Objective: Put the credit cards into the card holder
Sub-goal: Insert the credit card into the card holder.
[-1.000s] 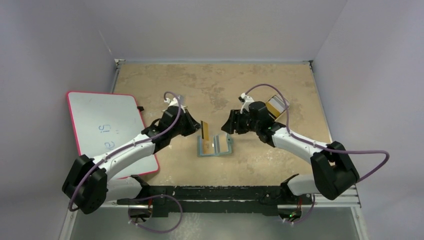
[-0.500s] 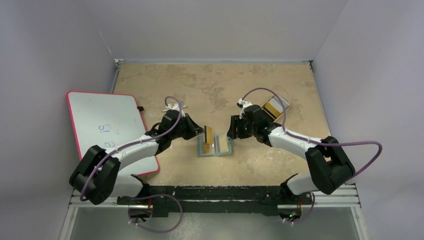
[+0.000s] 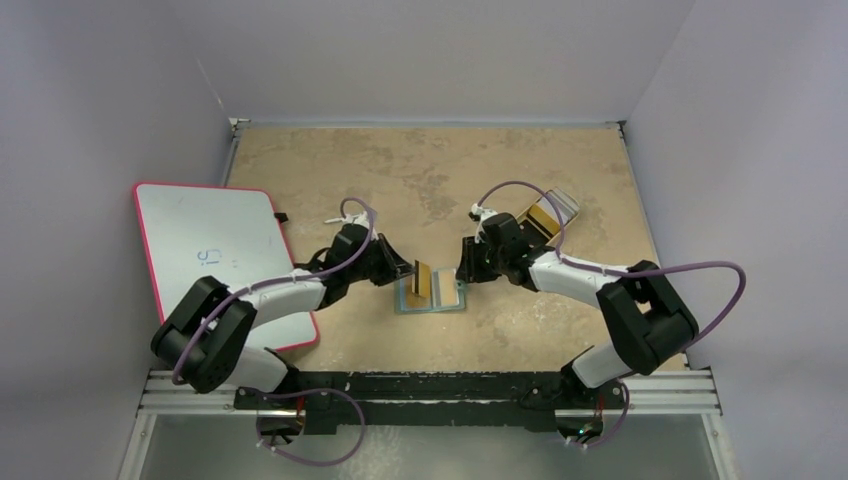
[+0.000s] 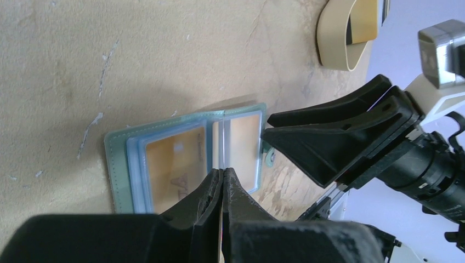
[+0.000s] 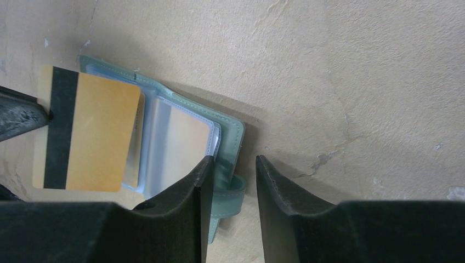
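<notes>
One orange, black-striped card (image 5: 93, 137) over open green holder (image 5: 231, 145).

Card (image 5: 88, 134): yellow-orange w/ black stripe along one edge. Wallet (image 5: 233, 137): grey-green outside; pockets inside pale blue & clear, one showing orange thru. Table (image 3: 420, 170): tan, mottled w/ paler blotches. Board (image 3: 215, 235): white, pink-red border, dark scribble. Tray (image 4: 337, 33): tan. Arms (image 3: 275, 293): white w/ black joints; cables (image 3: 700, 266) purple. Walls (image 3: 100, 100): pale grey-lilac.
</notes>
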Controlling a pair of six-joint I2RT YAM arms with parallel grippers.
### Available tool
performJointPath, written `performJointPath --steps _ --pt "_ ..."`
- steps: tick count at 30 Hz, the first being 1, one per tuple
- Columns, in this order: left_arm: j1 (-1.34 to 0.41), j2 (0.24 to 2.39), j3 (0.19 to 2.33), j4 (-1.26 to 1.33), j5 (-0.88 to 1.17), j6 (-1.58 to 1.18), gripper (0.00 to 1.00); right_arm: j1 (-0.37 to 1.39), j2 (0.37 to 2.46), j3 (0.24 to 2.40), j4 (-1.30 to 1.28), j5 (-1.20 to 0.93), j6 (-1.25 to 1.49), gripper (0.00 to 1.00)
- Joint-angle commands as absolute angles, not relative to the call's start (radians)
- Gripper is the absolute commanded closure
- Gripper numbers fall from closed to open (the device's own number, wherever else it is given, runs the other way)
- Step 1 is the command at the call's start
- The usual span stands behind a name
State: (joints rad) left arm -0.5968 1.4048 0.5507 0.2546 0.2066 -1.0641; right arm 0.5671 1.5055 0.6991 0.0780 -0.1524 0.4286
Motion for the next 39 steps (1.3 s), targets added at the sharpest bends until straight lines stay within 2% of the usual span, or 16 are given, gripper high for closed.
performJointPath --steps 1,16,32,39 --pt "-0.608 1.415 0.534 0.324 0.220 -1.065 1.00 0.572 1.503 0.707 0.115 -0.162 0.442 0.65" --pt "-0.642 1.471 0.503 0.397 0.201 -1.091 1.00 0.578 1.520 0.656 0.157 -0.170 0.469 0.71" --pt "-0.663 1.478 0.544 0.221 0.086 -1.037 1.00 0.581 1.513 0.641 0.163 -0.148 0.472 0.75" --pt "-0.675 1.514 0.561 0.259 0.114 -1.037 1.00 0.581 1.518 0.637 0.169 -0.152 0.472 0.75"
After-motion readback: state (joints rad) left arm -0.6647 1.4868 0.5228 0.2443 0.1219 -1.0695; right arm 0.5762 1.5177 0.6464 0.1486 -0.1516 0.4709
